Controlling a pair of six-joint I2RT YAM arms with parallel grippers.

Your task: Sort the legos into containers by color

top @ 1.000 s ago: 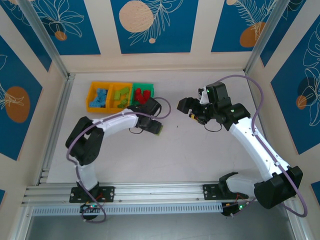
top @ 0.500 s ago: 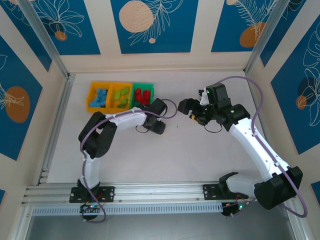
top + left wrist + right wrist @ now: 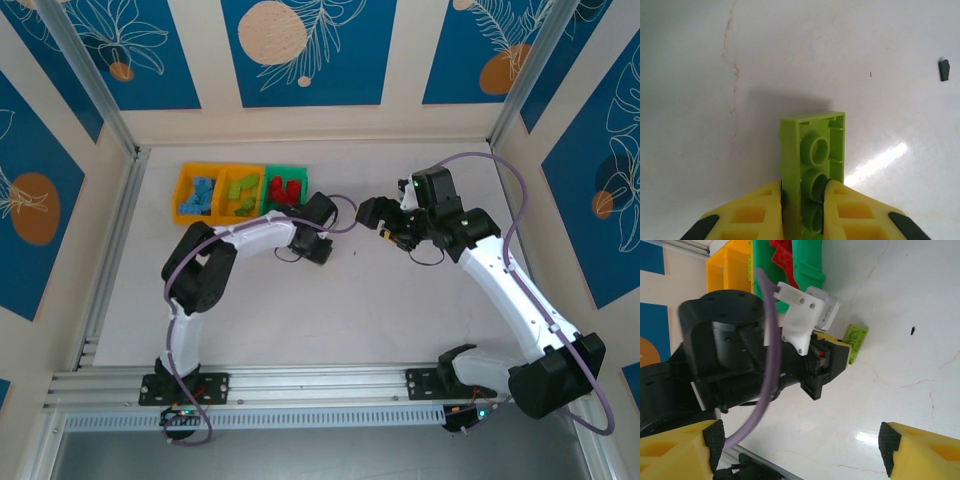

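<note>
Since a second ago the left elbow folds in and the wrist slides right, toward mid-table. My left gripper point(image 3: 317, 247) goes from half apart to clamped.

- Grip: my fingers point(image 3: 760, 212) are clenched on the near end of one green brick point(image 3: 814, 150), pinching its two long sides. About half of it sticks out past the tips.
- Brick: hollow underside up, with its round tubes showing. It seems to rest flat on the table point(image 3: 400, 300). The long axis runs straight out from my fingers, in line with them.
- Bins: the row of bins point(image 3: 242, 169) sits far and left of my wrist, close by. The middle bin point(image 3: 262, 190) already holds green pieces, the right one red and the left one blue.
- Judgement: the next move turns on that far-left direction, a lift and a short carry back over the middle bin. My left arm is clearly the nearer one.
- Right gripper point(image 3: 372, 210): released, jaws wide, holding nothing. It hangs just right of my wrist, and its own camera looks at the brick.
</note>
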